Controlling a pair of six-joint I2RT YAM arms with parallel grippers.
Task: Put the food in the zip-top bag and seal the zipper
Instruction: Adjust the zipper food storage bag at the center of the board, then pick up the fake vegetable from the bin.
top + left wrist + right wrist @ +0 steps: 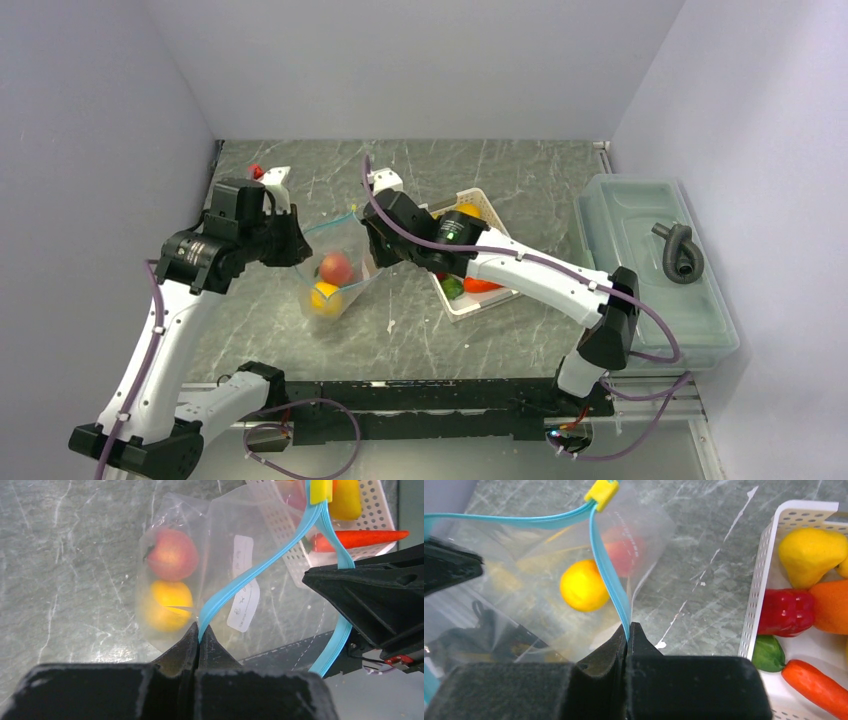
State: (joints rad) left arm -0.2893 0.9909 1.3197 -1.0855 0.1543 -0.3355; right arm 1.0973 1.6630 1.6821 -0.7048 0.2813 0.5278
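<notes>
Left gripper (200,634) and right gripper (628,630) are each pinching the zipper (250,575), jaws clamped on the strip, holding the bag (335,262) open between them, just left of the basket (756,580); a red fruit (171,555) and a yellow fruit (167,605) are lying inside.

Left end effector (296,246) and right end effector (373,245) hold the zip-top bag (349,240) with food (336,267) inside.

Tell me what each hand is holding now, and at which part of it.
Both hold the zip-top bag by its blue zipper strip. The left hand pinches one lip of the open mouth, the right hand the opposite lip.
</notes>
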